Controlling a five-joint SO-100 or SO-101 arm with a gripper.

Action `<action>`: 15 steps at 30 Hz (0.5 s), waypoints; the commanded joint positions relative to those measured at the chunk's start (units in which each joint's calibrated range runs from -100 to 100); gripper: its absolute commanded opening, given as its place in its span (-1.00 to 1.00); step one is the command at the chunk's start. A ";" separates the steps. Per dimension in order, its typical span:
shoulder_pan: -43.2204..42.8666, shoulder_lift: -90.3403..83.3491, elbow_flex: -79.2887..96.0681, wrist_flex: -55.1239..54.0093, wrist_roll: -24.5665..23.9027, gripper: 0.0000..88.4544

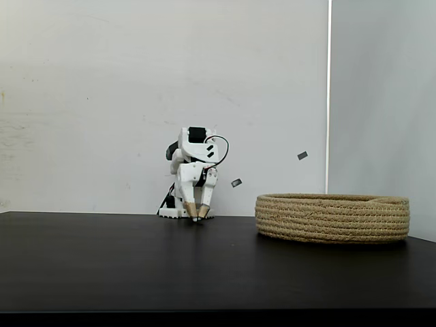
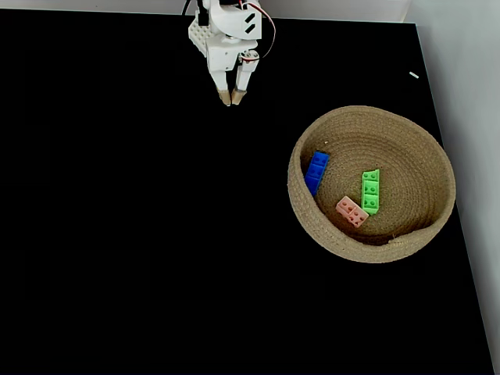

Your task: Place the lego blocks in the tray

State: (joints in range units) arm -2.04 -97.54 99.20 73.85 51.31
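The white robot arm point(image 2: 226, 35) is sitting at the far edge of the black table point(image 2: 117, 234), folded up small. Its gripper point(image 2: 232, 98) is pointing down, and in a fixed view from the side its gripper point(image 1: 199, 216) is resting right at the table top. The jaws are fully closed, with no gap between the two tan tips, and they are holding nothing.

The tray point(image 2: 426, 144) is sitting on the table, well apart from the arm, on the right in both fixed views. From the side the tray point(image 1: 332, 218) is showing its low rope wall, and what lies inside is hidden there.

From above, all three lego blocks are lying inside the tray. The blue block point(image 2: 316, 171) is lying near the left wall. The green block point(image 2: 370, 191) is lying near the middle. The pink block point(image 2: 351, 212) is lying just beside the green one, lower in the picture, close to its bottom end.
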 commanded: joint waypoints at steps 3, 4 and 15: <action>1.71 -1.26 0.80 0.24 -0.05 -1.00; 1.95 -1.26 0.80 0.24 0.00 -1.00; 2.28 -1.26 0.80 0.24 -1.17 -0.97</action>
State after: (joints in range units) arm 0.00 -98.30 99.20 73.93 50.38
